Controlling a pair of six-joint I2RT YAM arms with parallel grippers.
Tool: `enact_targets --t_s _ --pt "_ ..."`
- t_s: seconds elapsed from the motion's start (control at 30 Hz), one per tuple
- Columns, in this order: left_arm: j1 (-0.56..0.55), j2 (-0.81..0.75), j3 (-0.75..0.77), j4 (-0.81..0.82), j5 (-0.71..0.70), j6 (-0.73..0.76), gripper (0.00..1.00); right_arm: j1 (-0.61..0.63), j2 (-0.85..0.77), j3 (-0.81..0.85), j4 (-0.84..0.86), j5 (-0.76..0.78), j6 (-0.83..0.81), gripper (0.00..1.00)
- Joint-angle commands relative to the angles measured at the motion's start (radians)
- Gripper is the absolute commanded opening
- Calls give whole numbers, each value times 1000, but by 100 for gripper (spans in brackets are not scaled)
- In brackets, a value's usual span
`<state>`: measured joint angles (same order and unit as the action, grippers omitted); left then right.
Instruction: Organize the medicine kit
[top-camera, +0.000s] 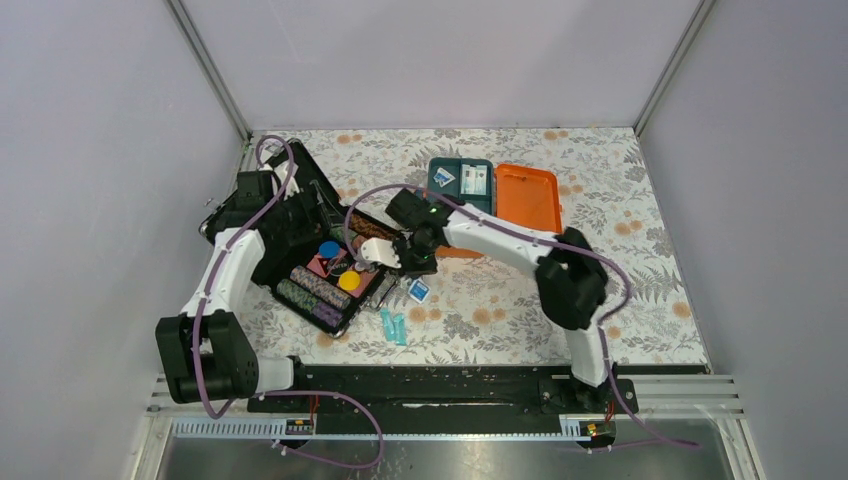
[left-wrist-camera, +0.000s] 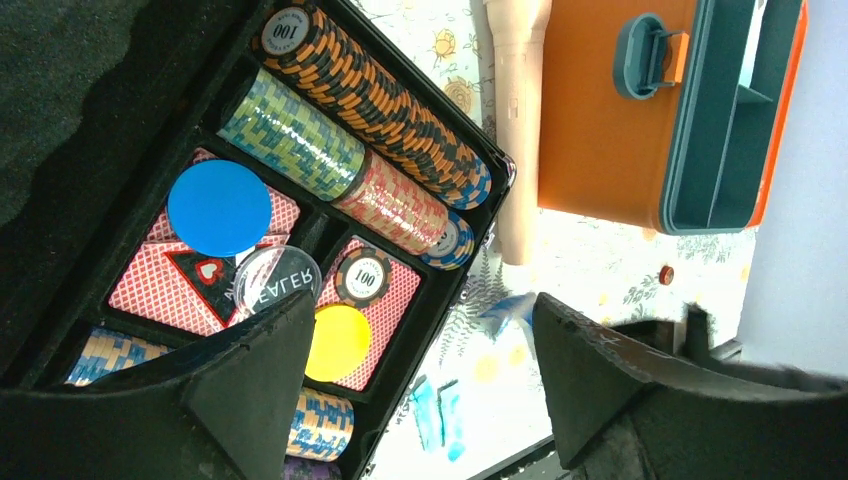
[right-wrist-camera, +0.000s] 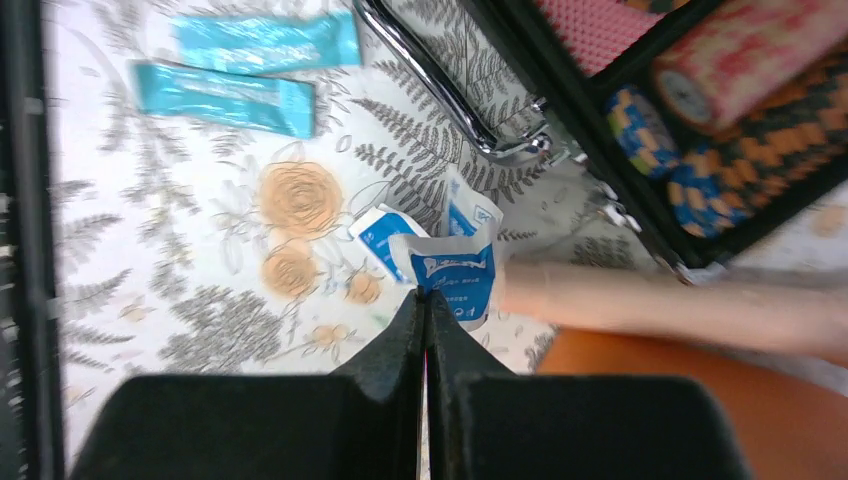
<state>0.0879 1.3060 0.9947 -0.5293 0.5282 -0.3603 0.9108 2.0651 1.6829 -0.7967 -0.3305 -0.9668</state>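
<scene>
While the medicine kit lay open at the upper middle of the overhead view, my right end effector was pressed together around a blue sachet above the desk. My left end effector gaped above the black chip case.

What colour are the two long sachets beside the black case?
Turquoise; the sachets show best in the right wrist view.

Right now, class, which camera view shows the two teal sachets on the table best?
The right wrist view: the two teal sachets lie side by side, large and fairly clear. The top external view shows them small, without detail. The left wrist view shows only blurred teal strips between its fingers.
</scene>
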Motion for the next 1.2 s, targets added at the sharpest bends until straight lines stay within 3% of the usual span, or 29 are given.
enact_targets --t_s 0.0,0.2,0.47,0.7,1.0,1.17 --pt "27 28 56 28 41 -36 78 -3 -213 8 -84 -116 13 0" --pt "61 76 109 -2 78 -48 78 -87 -250 176 -187 -165 123 0" --pt "60 106 165 -21 77 -37 78 -245 -253 373 -213 -93 55 0" --pt "61 145 210 -63 64 -1 78 -322 -107 512 -211 -38 14 0" --pt "62 129 217 -98 22 49 78 -339 63 545 -210 15 11 0" --pt "60 104 194 -100 9 62 78 -339 149 635 -202 111 77 16"
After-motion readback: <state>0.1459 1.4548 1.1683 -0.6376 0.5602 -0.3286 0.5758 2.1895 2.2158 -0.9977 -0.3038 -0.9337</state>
